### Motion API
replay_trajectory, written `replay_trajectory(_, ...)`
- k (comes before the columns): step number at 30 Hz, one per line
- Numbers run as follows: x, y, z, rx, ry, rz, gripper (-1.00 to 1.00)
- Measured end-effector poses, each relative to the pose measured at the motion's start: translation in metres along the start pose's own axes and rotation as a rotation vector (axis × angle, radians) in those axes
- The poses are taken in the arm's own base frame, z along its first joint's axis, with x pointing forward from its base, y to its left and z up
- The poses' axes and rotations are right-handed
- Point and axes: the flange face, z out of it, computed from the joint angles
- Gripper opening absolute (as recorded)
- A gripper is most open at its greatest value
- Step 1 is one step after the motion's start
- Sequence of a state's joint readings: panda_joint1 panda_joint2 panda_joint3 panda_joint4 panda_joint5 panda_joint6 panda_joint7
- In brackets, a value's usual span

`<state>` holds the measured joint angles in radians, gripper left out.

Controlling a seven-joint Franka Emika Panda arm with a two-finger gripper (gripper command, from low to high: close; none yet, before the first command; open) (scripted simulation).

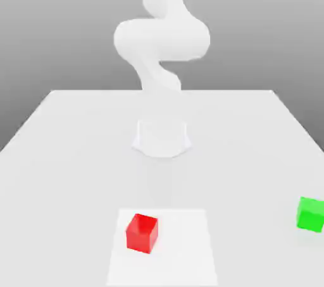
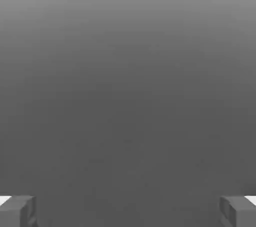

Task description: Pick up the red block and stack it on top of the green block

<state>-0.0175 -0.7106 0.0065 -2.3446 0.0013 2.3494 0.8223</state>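
Red block (image 1: 141,233): sits on the surface (image 1: 76,153), low in the exterior view and a little toward the exterior view's left of centre, on a slightly brighter square patch (image 1: 183,248); nothing touches it.
Arm (image 1: 161,39): rises at the middle of the exterior view, behind the red block, its base (image 1: 162,138) planted on the surface well apart from both blocks.
Gripper (image 2: 128,211): wide open, its 2 fingertips (image 2: 17,211) far apart at the edges of the hand view with nothing between them; it faces plain grey background, not a block.
Key relation: judged from the exterior view, the red block lies in front of the base, toward the camera, so the gripper must likely come forward and down over it. The block is a cube with no long axis; it sits slightly turned, so the fingers probably need to line up with 2 opposite faces.
Green block (image 1: 311,213): near the exterior view's right edge, well apart from the red block, at about the same depth.
Obstacles: none between the 2 blocks; the path across looks free.
Stage: the pick seems not yet begun.
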Motion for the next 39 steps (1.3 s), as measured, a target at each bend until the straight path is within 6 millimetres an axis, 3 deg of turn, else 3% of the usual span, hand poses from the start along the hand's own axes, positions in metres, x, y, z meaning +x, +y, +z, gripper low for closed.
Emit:
replay_trajectory(5, -0.017, 0.031, 0.119, -0.146, -0.105, 0.065, 0.00)
replay_trajectory(10, -0.050, 0.082, 0.218, -0.286, -0.203, 0.130, 0.00)
replay_trajectory(15, -0.098, 0.147, 0.296, -0.427, -0.301, 0.197, 0.00)
replay_trajectory(19, -0.144, 0.205, 0.340, -0.540, -0.378, 0.253, 0.00)
replay_trajectory(21, -0.163, 0.227, 0.357, -0.576, -0.403, 0.270, 0.00)
replay_trajectory(26, -0.190, 0.255, 0.396, -0.588, -0.411, 0.274, 0.00)
replay_trajectory(27, -0.194, 0.259, 0.401, -0.588, -0.411, 0.274, -1.00)
replay_trajectory(34, -0.194, 0.259, 0.401, -0.588, -0.411, 0.274, -1.00)
replay_trajectory(39, -0.173, 0.237, 0.367, -0.588, -0.411, 0.274, -1.00)
